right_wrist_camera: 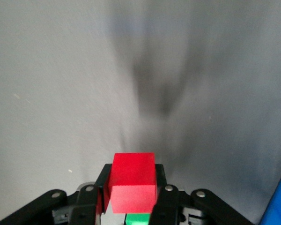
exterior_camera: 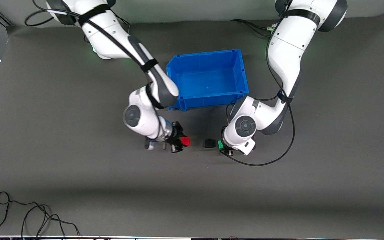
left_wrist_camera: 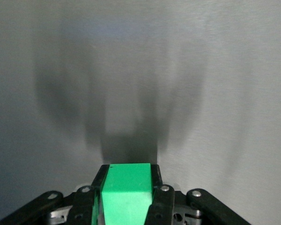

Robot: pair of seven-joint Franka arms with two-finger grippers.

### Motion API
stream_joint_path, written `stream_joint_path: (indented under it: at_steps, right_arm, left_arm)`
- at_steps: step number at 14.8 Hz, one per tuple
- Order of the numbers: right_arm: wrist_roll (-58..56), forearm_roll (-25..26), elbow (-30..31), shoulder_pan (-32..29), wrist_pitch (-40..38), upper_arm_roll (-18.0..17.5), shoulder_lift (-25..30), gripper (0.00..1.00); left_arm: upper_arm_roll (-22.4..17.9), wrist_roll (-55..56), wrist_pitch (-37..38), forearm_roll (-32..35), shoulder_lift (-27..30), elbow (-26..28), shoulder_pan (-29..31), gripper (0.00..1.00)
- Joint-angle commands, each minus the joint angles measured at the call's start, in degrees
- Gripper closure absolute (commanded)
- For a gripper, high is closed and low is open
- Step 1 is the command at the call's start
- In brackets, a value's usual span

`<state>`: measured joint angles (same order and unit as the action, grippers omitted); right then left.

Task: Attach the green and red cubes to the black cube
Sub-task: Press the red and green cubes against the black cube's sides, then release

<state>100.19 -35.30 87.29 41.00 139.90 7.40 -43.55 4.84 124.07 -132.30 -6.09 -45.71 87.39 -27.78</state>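
Black cube (exterior_camera: 209,143) lay on the table nearer the front camera than the blue bin (exterior_camera: 208,79) | my left gripper (exterior_camera: 223,146) clamped the green cube (exterior_camera: 220,144), just beside black cube | my right gripper (exterior_camera: 182,142) clamped the red cube (exterior_camera: 186,141), a gap short of it | black cube sat between both; left was closer.

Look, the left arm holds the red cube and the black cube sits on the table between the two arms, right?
Not quite. The left gripper holds the green cube, as the left wrist view shows; the red cube is in the right gripper. The black cube does sit between them.
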Motion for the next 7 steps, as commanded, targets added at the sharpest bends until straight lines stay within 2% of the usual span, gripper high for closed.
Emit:
stream_joint_path:
  at_steps: [1,7]
  right_arm:
    - [2.9,-0.83,-4.93,2.06,1.24,0.78,-4.25,0.72]
    - [4.14,-0.47,-6.25,4.88,6.35,0.69,-8.3,0.72]
  left_arm:
    - [-0.88,0.64,-0.05,0.11,0.1,0.86,-1.4,1.0]
    - [-0.88,1.17,-4.54,-0.42,-0.08,0.51,-2.28,1.0]
